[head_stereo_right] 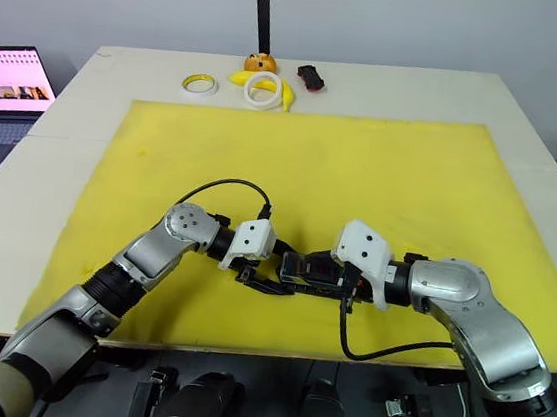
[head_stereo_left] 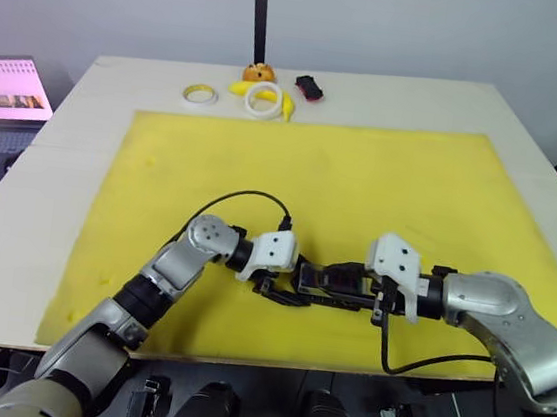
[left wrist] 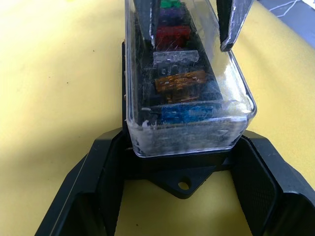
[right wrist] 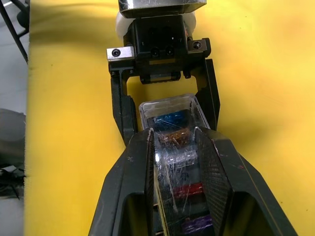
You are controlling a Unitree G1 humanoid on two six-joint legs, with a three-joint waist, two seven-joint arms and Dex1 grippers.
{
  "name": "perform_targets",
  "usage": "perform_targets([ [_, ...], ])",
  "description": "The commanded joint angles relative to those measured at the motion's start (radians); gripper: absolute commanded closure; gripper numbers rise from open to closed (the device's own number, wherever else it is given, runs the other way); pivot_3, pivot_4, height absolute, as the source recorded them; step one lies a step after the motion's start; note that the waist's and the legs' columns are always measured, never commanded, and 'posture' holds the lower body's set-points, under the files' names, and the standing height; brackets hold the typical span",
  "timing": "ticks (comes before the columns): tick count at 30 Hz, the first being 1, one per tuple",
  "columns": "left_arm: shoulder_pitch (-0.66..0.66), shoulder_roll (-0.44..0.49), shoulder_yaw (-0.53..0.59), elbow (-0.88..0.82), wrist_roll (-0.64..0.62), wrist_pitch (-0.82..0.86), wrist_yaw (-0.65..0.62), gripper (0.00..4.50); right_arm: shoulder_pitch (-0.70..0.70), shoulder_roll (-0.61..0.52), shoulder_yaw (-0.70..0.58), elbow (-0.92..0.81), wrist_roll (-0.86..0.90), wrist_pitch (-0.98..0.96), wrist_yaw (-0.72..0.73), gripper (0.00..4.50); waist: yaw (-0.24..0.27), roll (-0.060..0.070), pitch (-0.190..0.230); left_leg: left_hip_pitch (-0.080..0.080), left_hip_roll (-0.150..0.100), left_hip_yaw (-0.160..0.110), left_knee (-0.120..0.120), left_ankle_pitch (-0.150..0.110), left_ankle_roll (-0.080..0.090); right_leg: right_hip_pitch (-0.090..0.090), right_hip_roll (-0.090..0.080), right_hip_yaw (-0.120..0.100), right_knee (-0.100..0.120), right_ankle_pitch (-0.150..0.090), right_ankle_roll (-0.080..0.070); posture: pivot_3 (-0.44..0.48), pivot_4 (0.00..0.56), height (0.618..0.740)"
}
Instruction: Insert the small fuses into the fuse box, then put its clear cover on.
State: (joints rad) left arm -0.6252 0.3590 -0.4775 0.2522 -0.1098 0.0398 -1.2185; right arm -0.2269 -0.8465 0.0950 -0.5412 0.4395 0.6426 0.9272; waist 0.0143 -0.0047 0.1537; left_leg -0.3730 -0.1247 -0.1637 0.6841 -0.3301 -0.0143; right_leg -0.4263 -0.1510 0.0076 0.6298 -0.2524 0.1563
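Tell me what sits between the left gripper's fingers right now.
In the left wrist view, the end of the clear cover on the fuse box, between the left gripper's fingers; fuses show inside.

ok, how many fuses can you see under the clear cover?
6 in the left wrist view, in one line along the fuse box under the clear cover: blue, orange, grey, red, purple, green. More may be hidden.

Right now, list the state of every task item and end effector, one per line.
clear cover: on the fuse box, over the fuses.
small fuses: seated in a row under the cover.
fuse box: flat on the yellow mat.
left end effector: shut on the box's end.
right end effector: part open around the clear cover.
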Motion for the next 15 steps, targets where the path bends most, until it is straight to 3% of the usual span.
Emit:
perform_targets([
  [1,0.011,0.004,-0.012,-0.005,0.037,-0.008,-0.001,1.96,-0.015,-0.002,0.014,0.033,0.009,0.082,-0.018,3.11,0.0,0.0,0.0,0.0,0.0,0.0,0.0,0.0,0.0,0.0,0.0,0.0,0.0,0.0,0.0,0.0,0.15,0.74],
  [6,0.011,0.004,-0.011,-0.005,0.039,-0.008,-0.001,1.96,-0.012,-0.024,0.028,0.038,0.014,0.143,-0.017,3.11,0.0,0.0,-0.001,0.0,0.0,0.0,0.0,0.0,0.0,0.0,0.0,0.0,0.0,0.0,0.0,0.0,0.15,0.74],
  [15,0.014,0.005,-0.007,-0.009,0.042,-0.004,-0.005,1.96,0.069,-0.064,-0.063,0.026,0.054,0.118,0.011,3.11,0.001,-0.002,-0.002,0.001,0.0,-0.001,0.0,0.0,0.0,0.002,0.0,-0.001,0.0,0.0,0.0,0.0,0.15,0.74],
])
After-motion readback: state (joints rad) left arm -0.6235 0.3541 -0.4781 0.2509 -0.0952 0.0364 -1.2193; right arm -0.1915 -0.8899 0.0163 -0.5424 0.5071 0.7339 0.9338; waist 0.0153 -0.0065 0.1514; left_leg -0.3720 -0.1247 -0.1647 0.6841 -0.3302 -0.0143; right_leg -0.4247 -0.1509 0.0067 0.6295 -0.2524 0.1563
